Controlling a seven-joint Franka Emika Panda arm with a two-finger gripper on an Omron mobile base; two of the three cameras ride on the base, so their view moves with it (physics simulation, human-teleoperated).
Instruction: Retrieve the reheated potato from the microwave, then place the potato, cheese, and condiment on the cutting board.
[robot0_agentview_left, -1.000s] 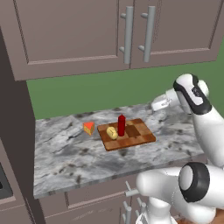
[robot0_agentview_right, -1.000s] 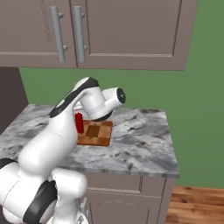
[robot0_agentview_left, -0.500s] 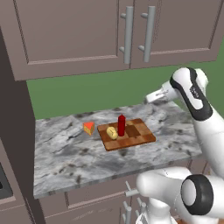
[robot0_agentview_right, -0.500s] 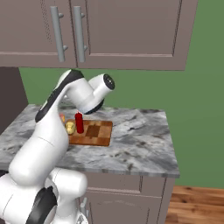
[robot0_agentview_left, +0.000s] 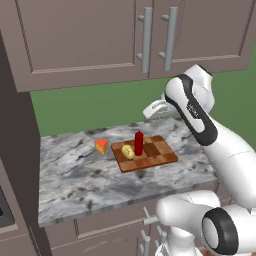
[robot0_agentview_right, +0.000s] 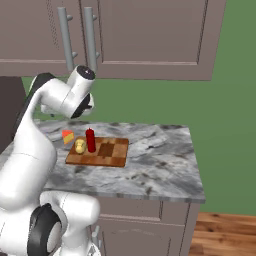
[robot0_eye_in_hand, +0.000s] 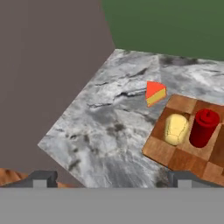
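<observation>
Hovering with fingers (robot0_eye_in_hand: 112, 177) spread and empty above the grey marble counter (robot0_agentview_left: 75, 180), the white arm must next fetch the orange cheese wedge (robot0_agentview_left: 102, 146) lying just beside the checkered wooden cutting board (robot0_agentview_left: 160, 155), where the pale-yellow potato (robot0_agentview_left: 128, 151) and red condiment bottle (robot0_agentview_left: 139, 143) sit.

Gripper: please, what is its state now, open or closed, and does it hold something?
Gripper: open and holding nothing, raised above the counter behind the cutting board.
</observation>
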